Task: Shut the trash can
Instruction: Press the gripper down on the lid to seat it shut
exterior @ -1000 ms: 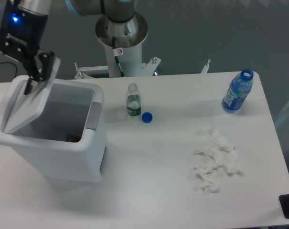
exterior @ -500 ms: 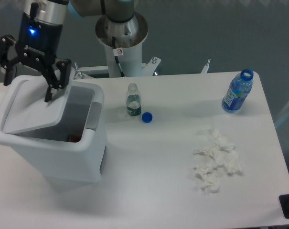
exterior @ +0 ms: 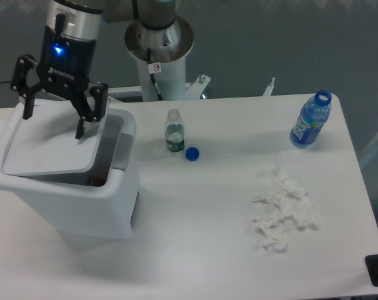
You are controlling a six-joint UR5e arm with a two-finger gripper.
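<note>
Fixed camera view. The trash can point(exterior: 82, 200) stands at the left end of the table point(exterior: 207, 250), close to the back-left corner. Its lid point(exterior: 48, 147) lies nearly flat inside the opening but is not seated: a dark gap shows along its right edge, next to the grey latch point(exterior: 124, 152), and something red is partly visible in that gap.

The gripper point(exterior: 54, 119) hangs over the back part of the lid with its jaws spread wide and nothing between them. One finger point(exterior: 82, 125) points down at the right side of the lid; whether the tip touches it cannot be told.

Also on the table: a small uncapped bottle point(exterior: 174, 132) near the back edge with a blue cap point(exterior: 192, 153) just beside it, a blue bottle point(exterior: 310, 120) near the back-right corner, and crumpled tissues point(exterior: 282, 212) toward the right front.

Assessment: the can looks to be stiff, light, smooth plastic. The lid should swing freely on its hinge and needs no grasp. A downward push on the flat of the lid near its free right edge looks best; pressing hard off-centre could tip or slide the light can.
</note>
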